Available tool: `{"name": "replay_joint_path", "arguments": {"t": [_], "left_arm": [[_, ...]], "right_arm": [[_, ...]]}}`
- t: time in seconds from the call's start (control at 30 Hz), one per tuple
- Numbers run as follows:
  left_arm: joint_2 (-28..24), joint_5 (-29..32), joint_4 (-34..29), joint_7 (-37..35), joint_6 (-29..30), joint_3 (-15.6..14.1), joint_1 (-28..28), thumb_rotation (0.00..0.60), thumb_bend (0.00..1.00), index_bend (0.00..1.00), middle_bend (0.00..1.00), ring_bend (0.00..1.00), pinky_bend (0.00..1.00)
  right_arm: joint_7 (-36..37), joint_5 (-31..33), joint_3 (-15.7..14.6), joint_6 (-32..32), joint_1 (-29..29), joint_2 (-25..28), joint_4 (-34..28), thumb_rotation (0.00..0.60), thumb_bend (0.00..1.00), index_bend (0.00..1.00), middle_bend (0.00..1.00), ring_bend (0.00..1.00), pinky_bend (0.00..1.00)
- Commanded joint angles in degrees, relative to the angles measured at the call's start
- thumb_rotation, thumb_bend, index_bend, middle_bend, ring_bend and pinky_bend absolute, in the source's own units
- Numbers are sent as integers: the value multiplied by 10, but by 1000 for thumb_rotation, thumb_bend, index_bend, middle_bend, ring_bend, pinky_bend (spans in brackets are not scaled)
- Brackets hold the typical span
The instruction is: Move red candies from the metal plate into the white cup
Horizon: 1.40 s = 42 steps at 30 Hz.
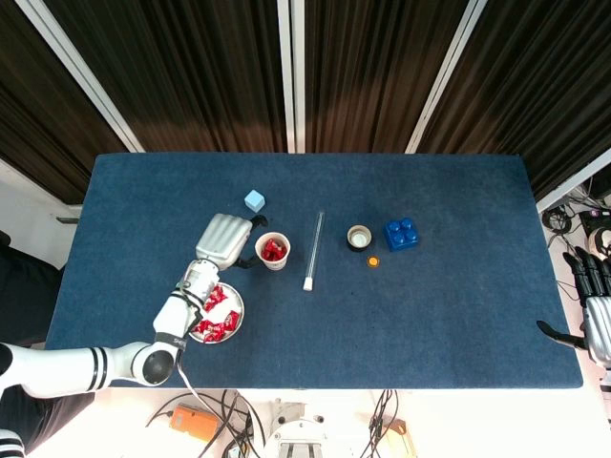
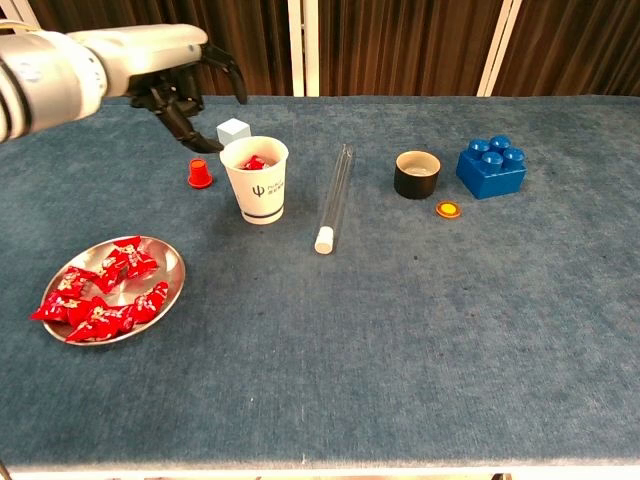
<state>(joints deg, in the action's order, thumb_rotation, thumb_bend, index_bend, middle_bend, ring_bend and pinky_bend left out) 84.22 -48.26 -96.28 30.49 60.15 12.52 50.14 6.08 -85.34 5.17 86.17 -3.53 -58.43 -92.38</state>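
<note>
Chest view alone shows red cap beside white cup.

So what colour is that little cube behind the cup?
Pale blue. The cube shows best in the head view, just beyond the white cup.

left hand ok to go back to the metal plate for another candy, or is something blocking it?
Probably yes. The left hand hangs open and empty to the left of the white cup; the metal plate sits nearer the robot on bare cloth, red candies uncovered, nothing standing in between. The small red cap lies off that line.
</note>
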Motion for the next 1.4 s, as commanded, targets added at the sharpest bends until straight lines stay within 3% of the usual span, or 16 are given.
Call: {"name": "replay_joint_path", "arguments": {"t": [0.03,0.17,0.3,0.43,0.9,1.4], "left_arm": [[-43,-85,-40,-45,48,-47,-57,600,171,319,938,857,857],[-62,-157,-41,-74,78,-90,-97,600,207,390,938,858,857],[-58,-216,-15,-58,87,-135,-121,600,218,415,938,858,857],[-38,-246,20,-34,78,-158,-129,600,224,420,938,858,851],[17,-260,95,-2,42,-160,-142,600,225,421,938,858,851],[26,-240,109,23,16,-148,-154,600,225,421,938,857,851]], "right_arm": [[0,-1,1,1,-1,0,-1,600,171,0,0,0,0],[-2,-5,1,1,-2,-1,-2,600,174,0,0,0,0],[-6,-8,0,-2,-5,-2,-5,600,173,0,0,0,0],[-10,-10,0,-4,-8,-3,-8,600,173,0,0,0,0],[-11,-4,-1,1,-3,-5,-7,600,173,0,0,0,0],[-19,-5,-1,2,-4,-4,-14,600,173,0,0,0,0]]}}
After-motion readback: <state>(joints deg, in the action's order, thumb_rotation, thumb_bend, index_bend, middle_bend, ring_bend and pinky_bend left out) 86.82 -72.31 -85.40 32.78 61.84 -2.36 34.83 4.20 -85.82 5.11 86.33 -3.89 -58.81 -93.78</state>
